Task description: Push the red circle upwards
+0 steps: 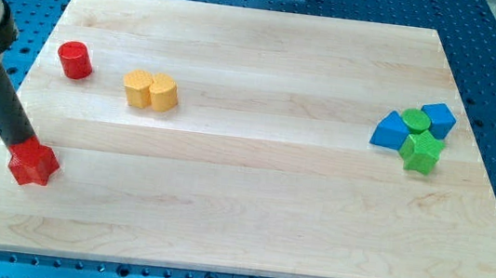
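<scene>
**Tip parked at the wrong red block, circle not yet reached**

In the one camera view, the arm carried no claw at all, so there was nothing to open or close and nothing held; it ended in a dark rod, and my tip (26, 147) sat against the top edge of the red star block (34, 163) near the view's left edge of the wooden surface (250, 205).

The red circle (74, 59) stood well above my tip and slightly to its right, apart from it and untouched. Just to the right of the circle lay two touching yellow blocks (150, 91), a hexagon and a heart. Far off to the right of my tip sat a cluster: two blue blocks (389, 131) (439, 117), a green round block (415, 119) and a green star block (421, 152).

By my reading, the approach was under way and the push had not begun. The next move called for drawing my tip clear of the star, bringing it just below the circle, then driving straight towards the view's top.
</scene>
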